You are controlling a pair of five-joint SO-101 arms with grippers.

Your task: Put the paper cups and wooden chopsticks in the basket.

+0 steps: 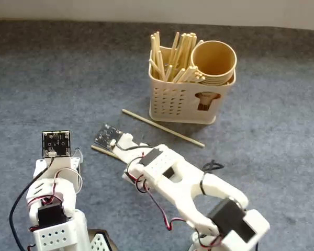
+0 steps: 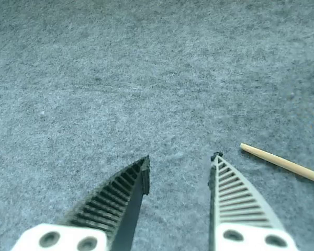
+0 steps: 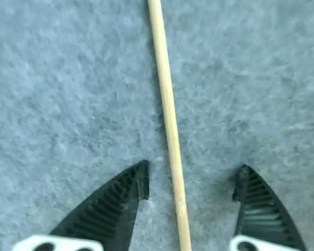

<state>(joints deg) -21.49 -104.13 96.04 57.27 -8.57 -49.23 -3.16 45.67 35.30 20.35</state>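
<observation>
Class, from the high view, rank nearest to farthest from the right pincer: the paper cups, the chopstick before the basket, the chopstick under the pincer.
1. Chopstick under the right pincer, between its open jaws.
2. Loose chopstick, lying just before the basket.
3. Paper cups, in the basket's right side.

Soft, even light leaves only faint shadows.

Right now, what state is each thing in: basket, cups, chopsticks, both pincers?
basket: upright, partly filled.
paper cups: stacked, upright in the basket.
bundled chopsticks: standing on end in the basket.
loose chopstick: flat on the carpet before the basket, untouched.
second chopstick: flat on the carpet, not gripped.
left pincer: open, empty.
right pincer: open, astride the second chopstick.
</observation>
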